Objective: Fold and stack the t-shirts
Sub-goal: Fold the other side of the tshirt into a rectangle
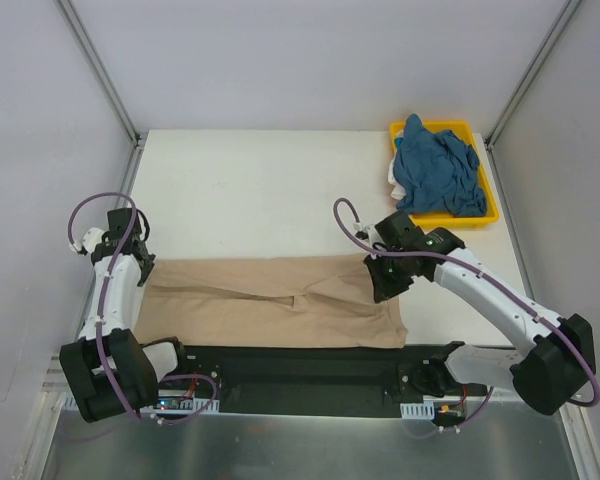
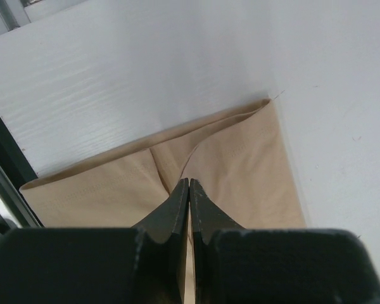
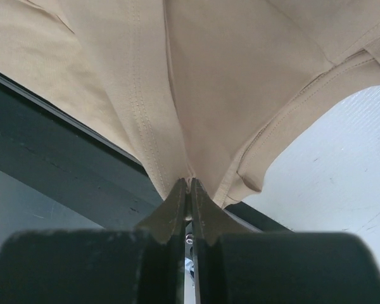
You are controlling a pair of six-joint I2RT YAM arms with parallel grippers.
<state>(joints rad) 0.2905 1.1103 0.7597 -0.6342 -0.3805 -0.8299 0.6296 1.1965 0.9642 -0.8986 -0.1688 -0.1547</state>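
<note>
The left arm reaches forward along the tabletop's [image 1: 250, 190] left edge, and its left hand [image 2: 189, 187] is closed tight, pinching the left end of the tan t-shirt [image 1: 270, 305]. The right arm bends inward from the right, and its right hand [image 3: 190, 183] is likewise clamped on a raised fold at the shirt's right end. The shirt lies stretched between them along the near edge. The teal t-shirt [image 1: 435, 175] sits crumpled in the yellow tray [image 1: 492, 200] at the far right corner.

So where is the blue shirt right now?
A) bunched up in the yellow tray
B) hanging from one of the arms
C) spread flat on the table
A: the blue shirt lies crumpled in the yellow tray at the far right corner, away from the tan shirt.
</note>
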